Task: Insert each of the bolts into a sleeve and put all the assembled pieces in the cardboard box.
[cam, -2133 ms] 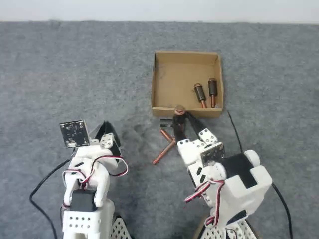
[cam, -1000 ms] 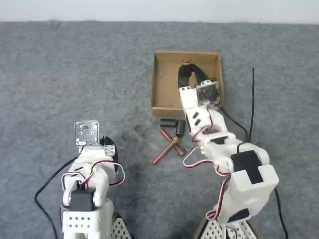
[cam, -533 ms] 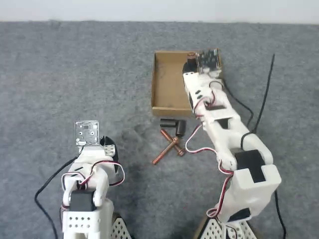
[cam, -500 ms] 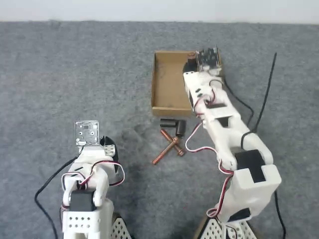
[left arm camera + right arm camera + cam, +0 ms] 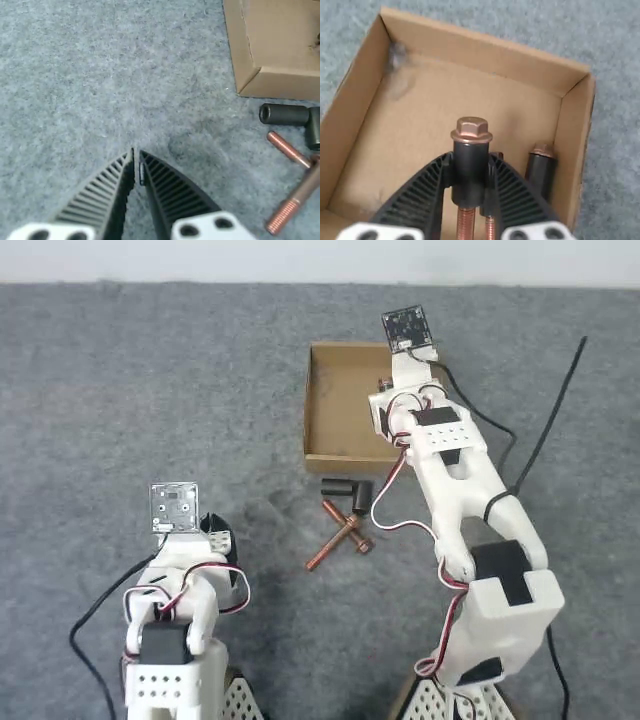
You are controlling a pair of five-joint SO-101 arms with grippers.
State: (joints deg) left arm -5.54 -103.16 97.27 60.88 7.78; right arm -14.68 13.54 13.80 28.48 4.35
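We see the right pincer [image 5: 470, 161] pinching an assembled piece [image 5: 470, 167] by its black sleeve, one finger on each side. The piece's long axis runs along the fingers, with the copper hex head out past the fingertips and the threaded end back toward the wrist. It hangs over the floor of the cardboard box [image 5: 485, 47], which sits in the upper middle of the high view [image 5: 307, 405]. There the right arm lies across the box and hides the right part of its inside.

A second assembled piece [image 5: 541, 167] rests in the box close to a side wall, head the same way as the held one. Another copper thread [image 5: 490, 227] shows between the fingers. Its upper part is hidden, so we cannot tell what it belongs to.

The left pincer [image 5: 136, 156] has its fingers pressed together with only a thin slit between them. It holds nothing and points down at the grey table [image 5: 150, 370].

Just below the box in the high view lie two loose sleeves [image 5: 337, 486], touching in an L. One lies left to right, the other top to bottom. Below them two loose bolts [image 5: 345, 527] are crossed in an X. In the left wrist view one sleeve [image 5: 284, 114] shows whole, and the other is cut off at the edge.
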